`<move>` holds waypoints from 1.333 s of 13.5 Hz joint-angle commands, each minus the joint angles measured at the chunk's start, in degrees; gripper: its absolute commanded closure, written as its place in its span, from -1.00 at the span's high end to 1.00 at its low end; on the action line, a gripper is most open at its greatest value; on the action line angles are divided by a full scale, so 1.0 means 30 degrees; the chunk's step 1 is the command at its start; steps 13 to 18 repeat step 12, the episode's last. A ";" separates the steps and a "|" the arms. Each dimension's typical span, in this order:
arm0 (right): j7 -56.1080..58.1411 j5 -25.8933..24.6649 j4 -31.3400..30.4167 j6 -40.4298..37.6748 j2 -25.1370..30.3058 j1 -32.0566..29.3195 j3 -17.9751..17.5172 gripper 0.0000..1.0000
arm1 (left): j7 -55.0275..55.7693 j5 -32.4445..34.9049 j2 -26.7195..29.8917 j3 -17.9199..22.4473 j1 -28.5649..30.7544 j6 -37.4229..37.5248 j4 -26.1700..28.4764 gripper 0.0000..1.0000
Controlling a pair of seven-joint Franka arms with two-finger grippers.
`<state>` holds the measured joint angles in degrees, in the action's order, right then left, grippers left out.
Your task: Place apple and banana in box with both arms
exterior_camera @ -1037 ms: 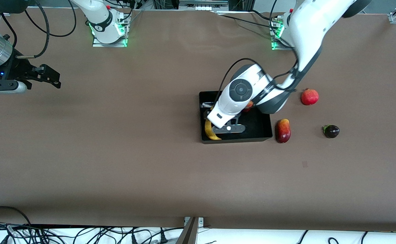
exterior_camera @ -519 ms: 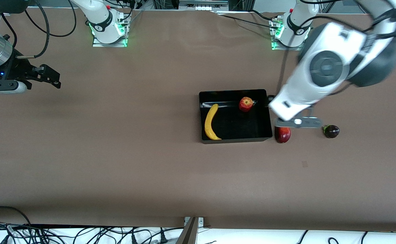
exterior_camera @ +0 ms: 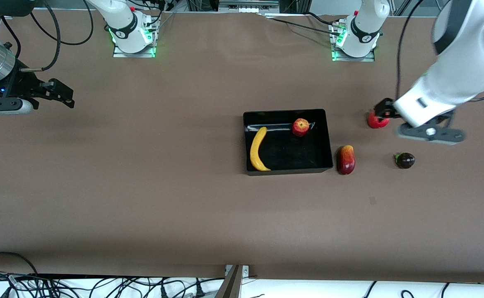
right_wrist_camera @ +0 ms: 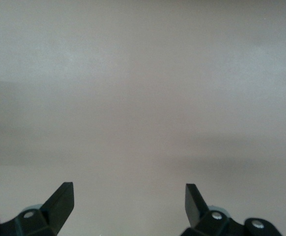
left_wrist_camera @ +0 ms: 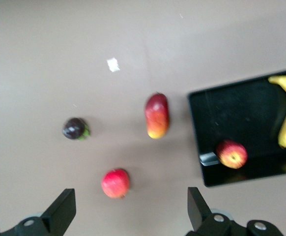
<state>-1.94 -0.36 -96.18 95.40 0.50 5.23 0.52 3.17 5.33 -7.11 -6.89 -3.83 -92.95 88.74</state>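
While the long curved yellow banana (exterior_camera: 258, 149) and the small round red apple with yellowish streaks (exterior_camera: 300, 127) are seen lying apart inside the shallow rectangular black glossy plastic box (exterior_camera: 326, 140), both hands are kept empty. The banana is laid along the wall toward the right arm's end; the apple is set by the wall farther from the front camera. The left hand (exterior_camera: 384, 112) is held in the air with fingers spread, over the uniformly red round fruit (exterior_camera: 376, 121) on the brown tabletop (exterior_camera: 142, 186). An elongated red-orange mango (exterior_camera: 345, 159) is found just beside the box, a small dark purple fruit (exterior_camera: 405, 160) well apart. The right hand (exterior_camera: 61, 96) is held spread over bare tabletop, its arm waiting
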 commanded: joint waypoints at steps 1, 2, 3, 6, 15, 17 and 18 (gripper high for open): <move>0.0177 -0.0259 0.0333 -0.0218 -0.0108 -0.0015 -0.0055 1.00 | -0.0444 -0.1449 0.3068 0.1502 -0.0423 -0.2967 0.4544 1.00; 0.0177 -0.0259 0.0333 -0.0218 -0.0108 -0.0015 -0.0055 1.00 | -0.0501 -0.1367 0.3131 0.1563 -0.0336 -0.3002 0.4552 1.00; 0.0177 -0.0259 0.0333 -0.0218 -0.0108 -0.0015 -0.0055 1.00 | -0.0618 -0.1134 0.3132 0.1593 -0.0335 -0.3002 0.4494 1.00; 0.0177 -0.0259 0.0333 -0.0189 -0.0108 -0.0015 -0.0055 1.00 | -0.0355 -0.1073 0.2723 0.1652 -0.0072 -0.2387 0.4114 1.00; 0.0177 -0.0259 0.0333 -0.0218 -0.0108 -0.0015 -0.0055 1.00 | -0.0386 -0.1044 0.2604 0.1448 -0.0071 -0.2358 0.4054 1.00; 0.0177 -0.0259 0.0333 -0.0218 -0.0108 -0.0015 -0.0055 1.00 | -0.0386 -0.1044 0.2604 0.1448 -0.0071 -0.2358 0.4054 1.00; 0.0177 -0.0259 0.0333 -0.0218 -0.0108 -0.0015 -0.0055 1.00 | -0.0386 -0.1044 0.2604 0.1448 -0.0071 -0.2358 0.4054 1.00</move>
